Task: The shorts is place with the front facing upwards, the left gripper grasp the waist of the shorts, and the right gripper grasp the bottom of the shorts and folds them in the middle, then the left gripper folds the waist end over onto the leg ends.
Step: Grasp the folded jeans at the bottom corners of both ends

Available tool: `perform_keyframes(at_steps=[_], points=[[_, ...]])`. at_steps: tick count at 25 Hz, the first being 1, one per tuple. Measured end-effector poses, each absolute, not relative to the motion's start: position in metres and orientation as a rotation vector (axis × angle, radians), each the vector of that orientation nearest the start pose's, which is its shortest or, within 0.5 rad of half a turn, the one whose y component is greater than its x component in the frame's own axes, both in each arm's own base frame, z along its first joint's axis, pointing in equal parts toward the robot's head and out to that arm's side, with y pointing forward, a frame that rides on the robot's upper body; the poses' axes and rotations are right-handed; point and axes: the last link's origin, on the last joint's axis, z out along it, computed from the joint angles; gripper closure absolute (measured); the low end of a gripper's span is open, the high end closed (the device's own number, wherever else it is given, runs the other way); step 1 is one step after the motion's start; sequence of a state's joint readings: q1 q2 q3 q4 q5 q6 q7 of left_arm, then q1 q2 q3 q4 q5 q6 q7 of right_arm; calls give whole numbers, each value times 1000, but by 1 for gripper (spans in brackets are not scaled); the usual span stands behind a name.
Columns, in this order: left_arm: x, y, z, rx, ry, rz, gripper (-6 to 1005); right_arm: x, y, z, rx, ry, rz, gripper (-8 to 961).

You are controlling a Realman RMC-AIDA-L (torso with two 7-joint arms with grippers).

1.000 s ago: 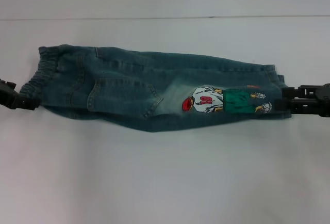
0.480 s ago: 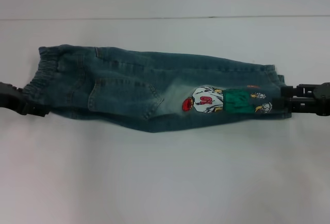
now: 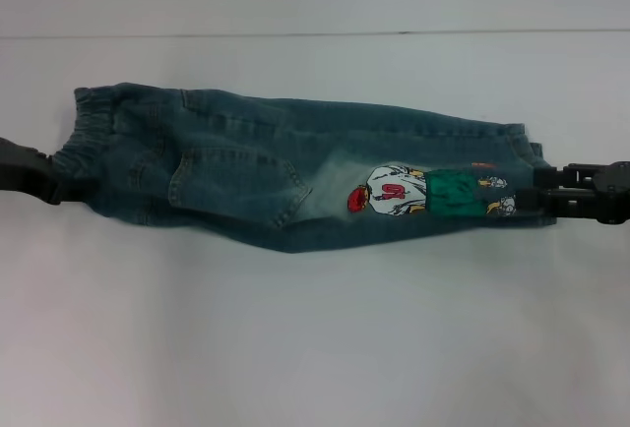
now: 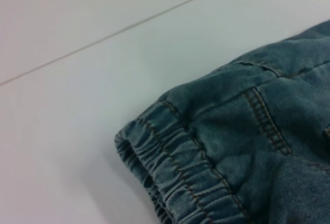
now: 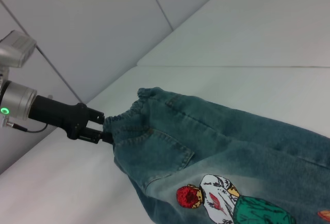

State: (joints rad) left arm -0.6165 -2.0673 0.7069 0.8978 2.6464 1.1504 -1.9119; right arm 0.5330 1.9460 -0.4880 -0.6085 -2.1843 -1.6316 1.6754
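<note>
While the table carries the shorts folded lengthwise, waist at nine o'clock, I see the left gripper closing on the waistband; a shallow bite could slip during the fold. At three o'clock the right gripper meets the hems; I cannot tell its grip.

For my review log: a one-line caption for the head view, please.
Folded denim shorts lie lengthwise on the table, left gripper at the waist, right gripper at the leg ends.
</note>
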Motion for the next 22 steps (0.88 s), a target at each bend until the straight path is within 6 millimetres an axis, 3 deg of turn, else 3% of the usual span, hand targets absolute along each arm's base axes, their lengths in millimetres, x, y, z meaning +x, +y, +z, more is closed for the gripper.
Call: perform_keyframes(at_steps=[4, 12, 22], points=[[-315, 391, 51, -2329, -893, 200, 401, 308, 328, 56, -2576, 1108, 625, 213], [-313, 387, 52, -2345, -895, 199, 555, 307, 331, 54, -2569, 1102, 623, 214], [-300, 384, 52, -2381, -868, 179, 623, 304, 335, 53, -2562, 1090, 623, 214]])
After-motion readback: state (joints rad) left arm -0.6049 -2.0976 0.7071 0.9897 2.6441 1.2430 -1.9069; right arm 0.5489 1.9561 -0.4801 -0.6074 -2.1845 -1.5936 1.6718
